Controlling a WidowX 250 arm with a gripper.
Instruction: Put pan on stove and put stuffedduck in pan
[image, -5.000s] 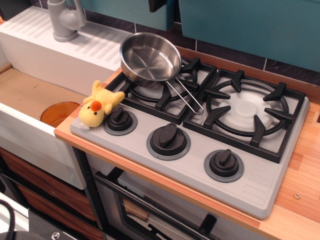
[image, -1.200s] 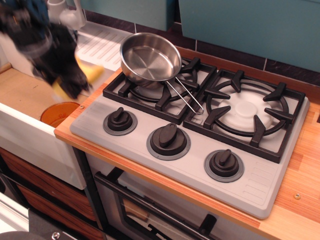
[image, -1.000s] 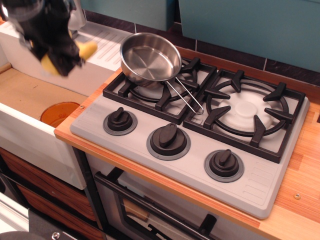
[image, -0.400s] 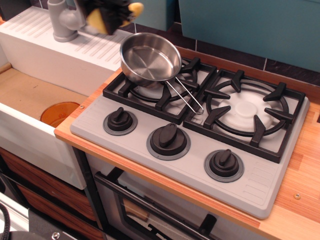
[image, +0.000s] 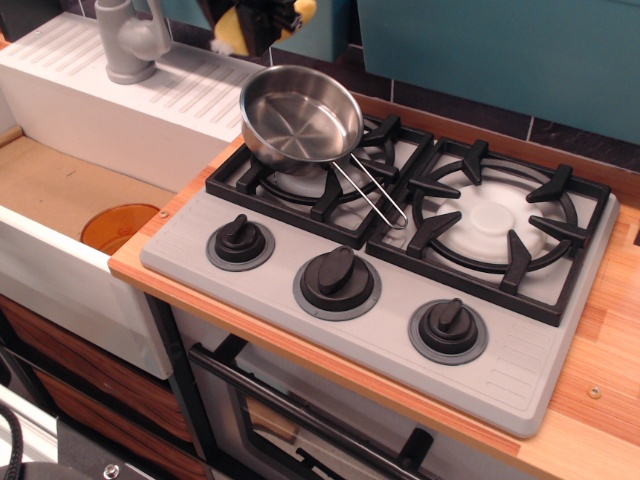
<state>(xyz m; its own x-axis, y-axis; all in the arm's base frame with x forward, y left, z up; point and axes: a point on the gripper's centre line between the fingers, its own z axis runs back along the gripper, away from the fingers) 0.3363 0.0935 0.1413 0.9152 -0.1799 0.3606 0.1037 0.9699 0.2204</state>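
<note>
Your gripper (image: 262, 20), mostly cut off at the top edge, seems clamped on the stuffedduck (image: 237, 33). The pan (image: 300, 115) sits on the stove (image: 520, 370) just below and slightly right of it.

The gripper (image: 262, 20) is cut off by the top edge, so only its dark lower part shows and how its jaws stand cannot be told. The stuffedduck (image: 232, 35) is mostly hidden behind that dark mass, with just yellow patches showing at either side. The faucet (image: 130, 40) loses its top to the same edge.
</note>
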